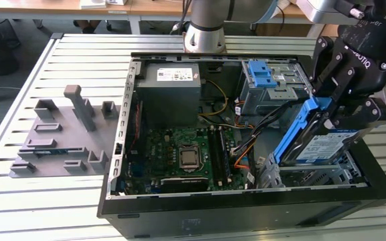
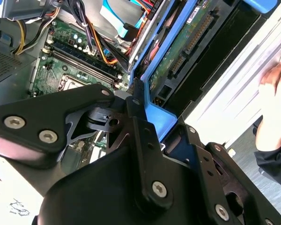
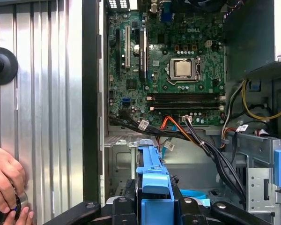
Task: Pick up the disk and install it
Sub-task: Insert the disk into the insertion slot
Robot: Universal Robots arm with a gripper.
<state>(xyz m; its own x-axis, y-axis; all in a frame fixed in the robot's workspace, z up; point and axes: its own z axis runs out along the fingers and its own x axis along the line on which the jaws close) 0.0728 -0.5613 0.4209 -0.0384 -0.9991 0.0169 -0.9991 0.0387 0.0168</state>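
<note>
Blue-framed disk point(image 1: 321, 146) tilted on edge, clamped in the claw point(image 1: 332, 114), over open computer case point(image 1: 247, 207)

Bright, even daylight. Glare whites out the table point(image 2: 239, 98) slats in the second wrist view, my gripper point(image 2: 161, 119) dark against them; case point(image 1: 247, 215) interior shadowed.

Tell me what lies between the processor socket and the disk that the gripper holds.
In the first wrist view, the memory slots and a bundle of black and orange cables lie between the processor socket and the disk.
</note>
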